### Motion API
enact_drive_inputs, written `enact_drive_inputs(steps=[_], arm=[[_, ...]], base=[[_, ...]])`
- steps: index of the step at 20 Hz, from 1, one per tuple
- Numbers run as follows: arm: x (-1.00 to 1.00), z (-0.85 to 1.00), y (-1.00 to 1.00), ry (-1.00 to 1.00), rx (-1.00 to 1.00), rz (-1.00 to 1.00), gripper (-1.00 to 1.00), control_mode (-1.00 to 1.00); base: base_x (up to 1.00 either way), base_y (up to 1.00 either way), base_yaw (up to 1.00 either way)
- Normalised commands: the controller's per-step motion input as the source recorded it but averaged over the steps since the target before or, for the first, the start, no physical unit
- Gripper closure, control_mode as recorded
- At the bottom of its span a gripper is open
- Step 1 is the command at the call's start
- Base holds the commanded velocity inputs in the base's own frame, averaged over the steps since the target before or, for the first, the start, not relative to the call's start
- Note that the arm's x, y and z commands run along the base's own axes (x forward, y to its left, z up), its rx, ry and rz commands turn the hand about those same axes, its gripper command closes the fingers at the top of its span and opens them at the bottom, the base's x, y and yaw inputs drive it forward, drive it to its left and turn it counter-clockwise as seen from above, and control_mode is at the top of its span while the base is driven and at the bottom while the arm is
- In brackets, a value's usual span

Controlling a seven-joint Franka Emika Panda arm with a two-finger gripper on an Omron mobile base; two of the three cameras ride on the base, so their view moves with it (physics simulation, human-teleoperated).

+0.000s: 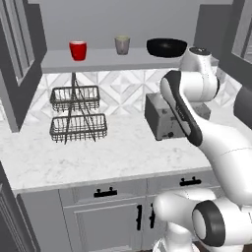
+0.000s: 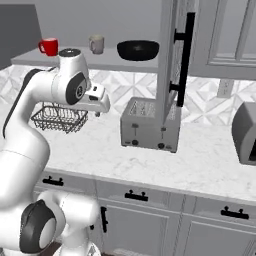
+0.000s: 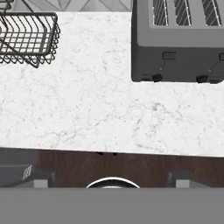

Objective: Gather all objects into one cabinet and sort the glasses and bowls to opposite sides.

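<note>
- The red cup [image 1: 78, 50], the grey-beige cup [image 1: 122, 45] and the wide black bowl [image 1: 166, 47] stand in a row on the cabinet shelf [image 1: 98, 61], each well apart from the next. The cups sit toward the left and the bowl toward the right, which already suits the sorting asked for.
- The gripper [image 2: 102, 102] hangs over the bench [image 1: 113, 157], between the wire basket rack [image 1: 78, 112] and the toaster [image 1: 165, 118], holding nothing. Its fingers stand wide apart, probably ready for a next pick.
- The right base view shows the red cup's side handle and the open cabinet door [image 2: 175, 65] edge-on, right of the bowl.
- The left base view shows both tiers of the rack and the lower cabinets [image 1: 108, 216].
- The hand view looks down on the toaster slots, a corner of the rack and the bench's front edge.
- I see one red cup on the shelf. I see no second one in any view.
</note>
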Motion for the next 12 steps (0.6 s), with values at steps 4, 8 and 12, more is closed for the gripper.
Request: enact_drive_inputs(steps=[4,8,12], arm=[[0.0,0.0,0.0,0.0,0.0,0.0,-1.0,1.0],[0.0,0.0,0.0,0.0,0.0,0.0,-1.0,1.0],[0.0,0.0,0.0,0.0,0.0,0.0,-1.0,1.0]], base=[[-0.36,-0.2,0.55],[-0.39,-0.15,0.75],[-0.33,-0.11,0.82]])
